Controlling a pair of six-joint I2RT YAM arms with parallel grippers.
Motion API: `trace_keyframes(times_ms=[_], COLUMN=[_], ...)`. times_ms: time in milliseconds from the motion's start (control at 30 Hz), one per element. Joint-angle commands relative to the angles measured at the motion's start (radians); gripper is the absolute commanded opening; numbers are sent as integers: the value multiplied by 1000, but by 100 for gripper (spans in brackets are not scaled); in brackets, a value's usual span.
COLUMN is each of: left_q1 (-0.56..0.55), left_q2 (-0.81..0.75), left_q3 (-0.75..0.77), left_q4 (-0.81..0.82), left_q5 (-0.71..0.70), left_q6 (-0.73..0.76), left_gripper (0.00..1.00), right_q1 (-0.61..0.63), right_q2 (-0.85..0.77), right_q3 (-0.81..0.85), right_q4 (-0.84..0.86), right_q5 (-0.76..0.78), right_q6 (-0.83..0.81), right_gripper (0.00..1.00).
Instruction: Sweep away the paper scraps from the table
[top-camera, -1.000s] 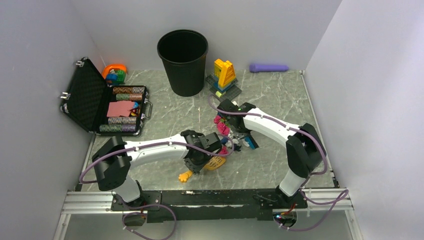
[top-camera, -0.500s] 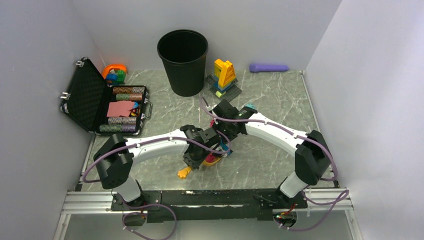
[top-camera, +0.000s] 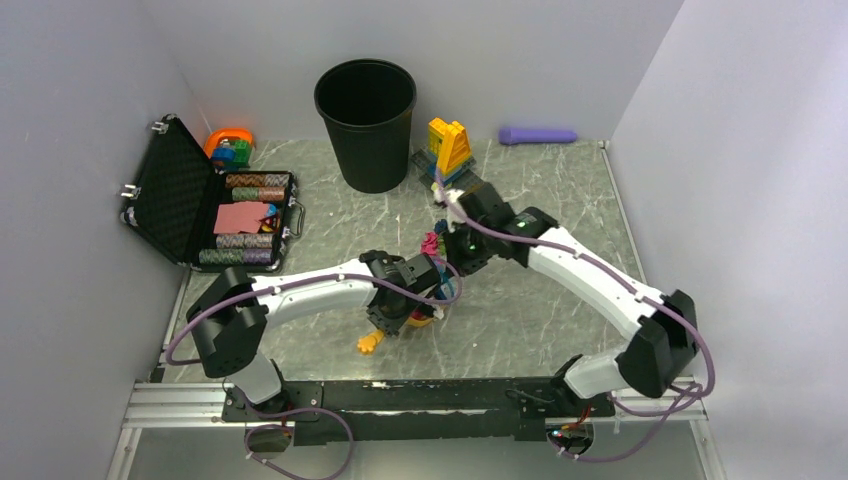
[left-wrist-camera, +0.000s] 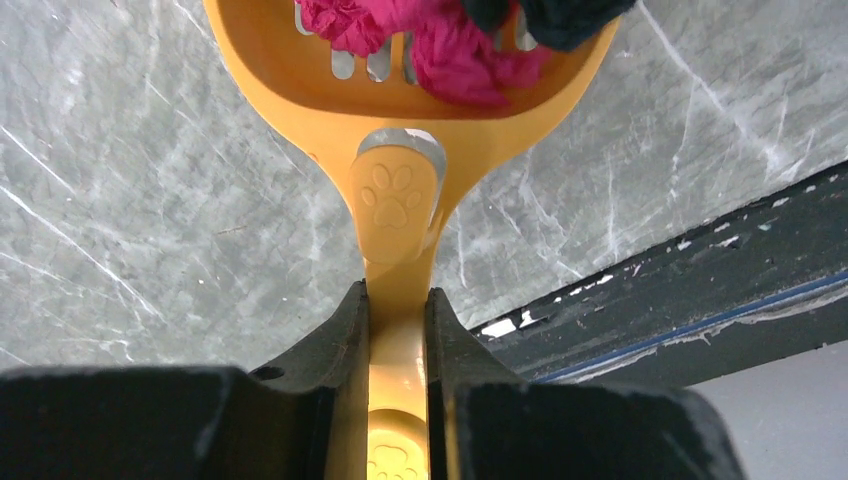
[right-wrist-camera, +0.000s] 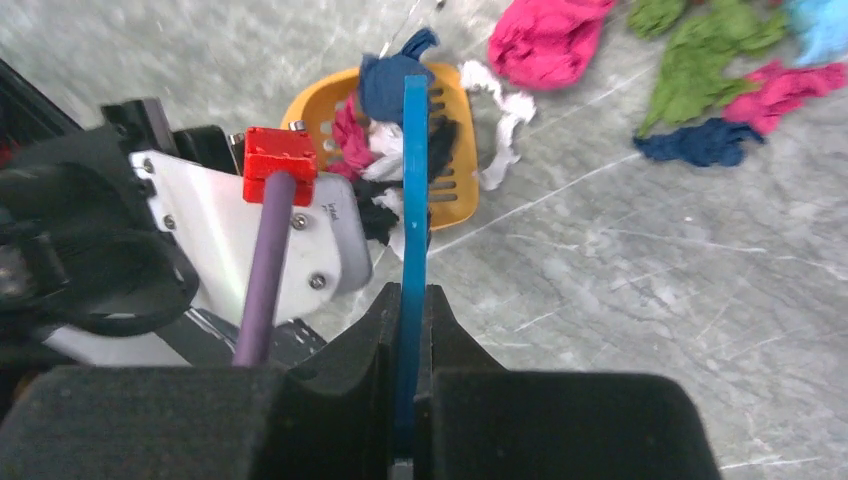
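The step in hand appears to be the gathering itself: brushing wads into a scoop. The left gripper (left-wrist-camera: 398, 300) has its jaws pinching the handle of an orange slotted litter scoop (left-wrist-camera: 330, 110). The right gripper (right-wrist-camera: 410, 300) has its jaws pressed onto the thin blue strip of a hand brush (right-wrist-camera: 413, 170).

The paper scraps (right-wrist-camera: 700, 70) sit in two places. Some wads, magenta, dark blue and white, are heaped in the scoop's bowl, left of centre in the right wrist view. The rest lie loose on the grey marble table (right-wrist-camera: 650, 280) from right beside the bowl to the upper right of that frame.

The job looks partly done. The next move probably calls for carrying the brush past the loose wads and drawing them back toward the scoop's mouth, with the scoop's lip kept flat on the surface. Otherwise the load could first be tipped into the black bin (top-camera: 365, 120) at the top of the overhead view.

The wads are crumpled and have no real long axis of their own, but the loose group spreads in a band running left to right. The scoop's long axis runs straight up from the left jaws, with the bowl at the top of the left wrist view. Overhead, its handle end points to the lower left. The brush runs straight up from the right jaws, its far end over the bowl.
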Motion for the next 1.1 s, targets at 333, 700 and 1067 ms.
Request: trace_keyframes(times_ms=[333, 700, 1067], left_q1=[8, 7, 7], left_q2=[-68, -45, -6], left_q3=[-66, -47, -16], left_q4=[124, 103, 84], left_q5=[-64, -37, -36], left_q6=[-20, -13, -1], left_gripper=[0, 0, 0], right_q1=[-242, -238, -161], right_q2=[-187, 4, 72], right_q3=[-80, -33, -41], right_q4=[135, -77, 79], right_q5=[45, 368, 49], right_q6=[134, 168, 236], right_gripper=[0, 0, 0])
